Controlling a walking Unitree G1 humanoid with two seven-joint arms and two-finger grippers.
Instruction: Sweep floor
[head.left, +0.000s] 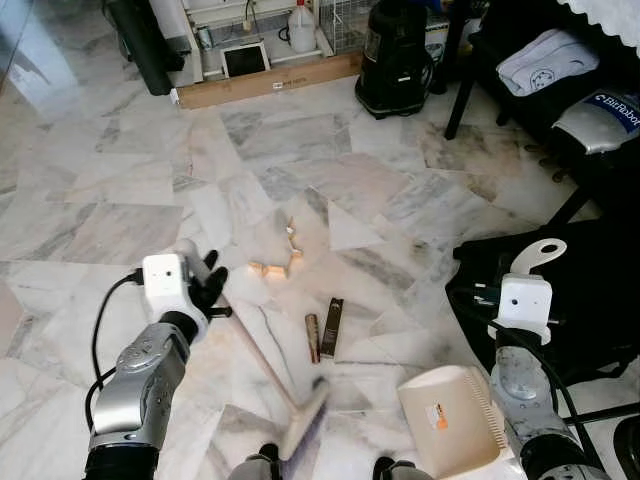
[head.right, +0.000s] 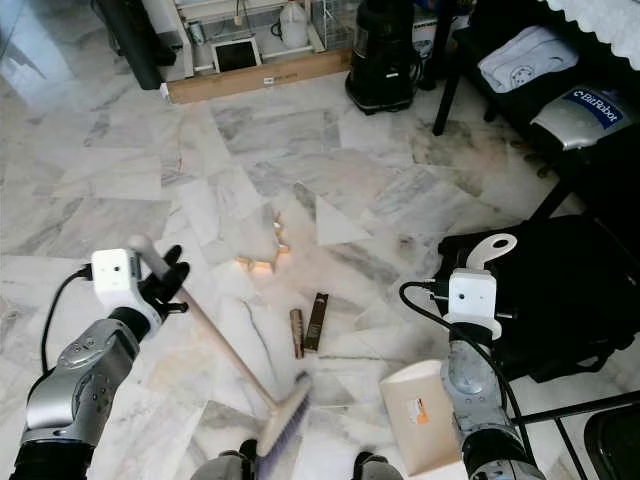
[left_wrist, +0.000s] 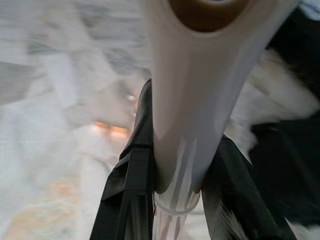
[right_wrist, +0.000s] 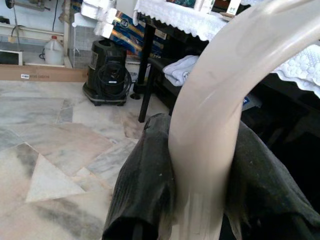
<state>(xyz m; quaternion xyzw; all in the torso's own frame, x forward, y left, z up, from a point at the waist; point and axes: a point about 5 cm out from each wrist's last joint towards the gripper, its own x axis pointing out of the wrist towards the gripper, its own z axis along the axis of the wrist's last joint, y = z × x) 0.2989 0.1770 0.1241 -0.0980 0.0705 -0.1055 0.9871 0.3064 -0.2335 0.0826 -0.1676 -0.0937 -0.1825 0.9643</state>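
My left gripper (head.left: 208, 287) is shut on the pale handle of a broom (head.left: 262, 360), seen close up between the black fingers (left_wrist: 131, 200) in the left wrist view. The broom head (head.left: 305, 420) rests on the marble floor near my feet. My right gripper (right_wrist: 202, 200) is shut on the curved cream handle of a dustpan (head.left: 450, 420), whose pan sits low at the right. On the floor ahead lie small wooden blocks (head.left: 275, 265) and two brown sticks (head.left: 322, 330).
A black bag (head.left: 590, 300) lies on the floor at the right, beside a dark table leg (head.left: 460, 100) and a seat with folded cloth (head.left: 545, 60). At the back stand a black appliance (head.left: 395, 55) and a long cardboard box (head.left: 270, 82).
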